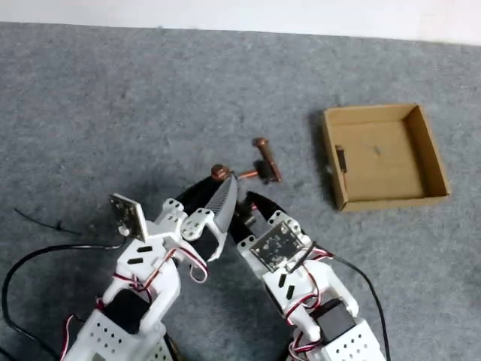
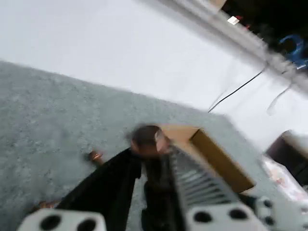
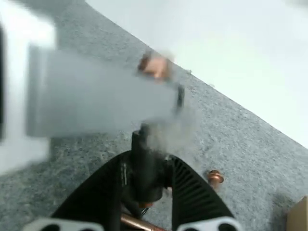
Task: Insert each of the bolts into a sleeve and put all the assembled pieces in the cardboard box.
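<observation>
My left gripper [image 1: 224, 180] is shut on a bolt [image 1: 219, 171] with a copper head, held well above the carpet. In the left wrist view the bolt [image 2: 147, 139] sticks up between the fingers of that gripper [image 2: 150, 151]. Right beside it, my right gripper [image 1: 248, 209] is shut on a black sleeve [image 3: 144, 168]; in the right wrist view this gripper [image 3: 147, 166] points the sleeve at the left gripper's bolt head [image 3: 154, 65]. Another bolt and sleeve [image 1: 267, 159] lie on the carpet just beyond. The cardboard box [image 1: 391, 201] stands at the right with a dark piece [image 1: 340, 158] inside.
A loose copper piece [image 3: 215, 177] lies on the grey carpet near the grippers. A black cable [image 1: 37, 224] trails at the left. Open carpet stretches between the grippers and the box [image 2: 211, 154].
</observation>
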You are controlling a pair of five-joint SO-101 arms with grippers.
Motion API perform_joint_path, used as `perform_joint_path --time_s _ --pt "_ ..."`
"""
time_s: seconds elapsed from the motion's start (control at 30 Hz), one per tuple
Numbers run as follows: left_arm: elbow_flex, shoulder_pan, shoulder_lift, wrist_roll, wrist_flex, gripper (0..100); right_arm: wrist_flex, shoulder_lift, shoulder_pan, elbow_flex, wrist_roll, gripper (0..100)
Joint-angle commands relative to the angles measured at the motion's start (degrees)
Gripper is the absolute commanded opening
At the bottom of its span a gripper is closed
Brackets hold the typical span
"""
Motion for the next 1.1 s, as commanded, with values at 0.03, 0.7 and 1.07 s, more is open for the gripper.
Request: perform_joint_path --time_s 0.03,0.7,1.07 --pt "1.4 -3.4 -0.9 -0.3 1.7 23 -1.7 -1.1 2.3 6.2 0.2 0.5" --pt "-1.4 -19.3 -1.0 13.0 1.7 23 -4.4 -1.1 10.2 6.3 0.0 0.5" --pt "1.3 -20.7 -0.9 6.6 -2.7 3 -6.5 -0.5 18.7 6.3 -1.8 0.5"
